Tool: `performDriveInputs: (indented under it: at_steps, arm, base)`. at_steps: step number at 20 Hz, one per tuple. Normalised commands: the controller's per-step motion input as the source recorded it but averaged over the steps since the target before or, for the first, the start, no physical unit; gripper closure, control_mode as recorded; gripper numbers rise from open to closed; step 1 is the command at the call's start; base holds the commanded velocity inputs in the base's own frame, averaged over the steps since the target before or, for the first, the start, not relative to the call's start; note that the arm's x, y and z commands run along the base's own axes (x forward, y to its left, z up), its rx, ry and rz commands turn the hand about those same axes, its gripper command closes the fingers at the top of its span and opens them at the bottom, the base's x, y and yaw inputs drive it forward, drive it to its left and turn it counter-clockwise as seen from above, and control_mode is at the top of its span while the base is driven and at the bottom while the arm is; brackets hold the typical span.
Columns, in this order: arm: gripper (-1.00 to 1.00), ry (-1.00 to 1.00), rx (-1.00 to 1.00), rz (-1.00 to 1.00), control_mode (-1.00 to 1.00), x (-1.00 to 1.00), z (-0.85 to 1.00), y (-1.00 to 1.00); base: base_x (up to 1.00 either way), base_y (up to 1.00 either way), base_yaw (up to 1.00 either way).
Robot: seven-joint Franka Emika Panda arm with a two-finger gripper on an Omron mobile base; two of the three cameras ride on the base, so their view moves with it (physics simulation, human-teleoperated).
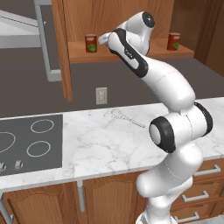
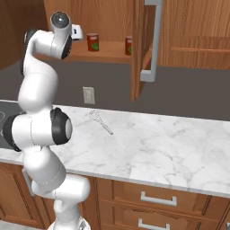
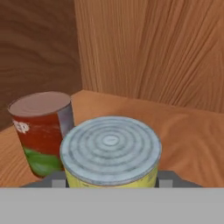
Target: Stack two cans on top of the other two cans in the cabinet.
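two cans fill your hand view: the pale can stands upright, long axis vertical, grey lid up, in front of your gripper on the cabinet shelf, just beside an upright red can.

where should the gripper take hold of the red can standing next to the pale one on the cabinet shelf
Grip the red can across its curved side wall, about mid-height, fingers on opposite sides. It stands upright with its flat top up, so a level approach from the open front of the cabinet suits it. The pale can sits close beside it near the gripper, so that side has little room for a finger.
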Motion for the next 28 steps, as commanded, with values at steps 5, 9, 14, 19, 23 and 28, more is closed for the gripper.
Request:
performDriveInputs:
  at_steps: [5,9,14,19,23,28]
  arm:
    - [1.00,-0.07,0.00,0.01,-1.00,-0.12,0.37,0.02]
    - [1.00,-0.05,0.00,0.00,-1.00,0.01,0.20,0.13]
    - [1.00,-0.09,0.03,0.00,-1.00,0.15,0.15,0.23]
    - [1.00,-0.08,0.06,0.00,-1.00,0.11,0.19,0.23]
    - [1.00,-0.01,0.04,0.00,-1.00,0.14,0.26,0.21]
    - [1.00,0.00,0.02,0.00,-1.00,0.15,0.17,0.28]
  base:
    - [0.00,0.00,0.00]
    - [0.00,0.00,0.00]
    - [0.00,0.00,0.00]
    - [0.00,0.00,0.00]
    - [0.00,0.00,0.00]
    - [0.00,0.00,0.00]
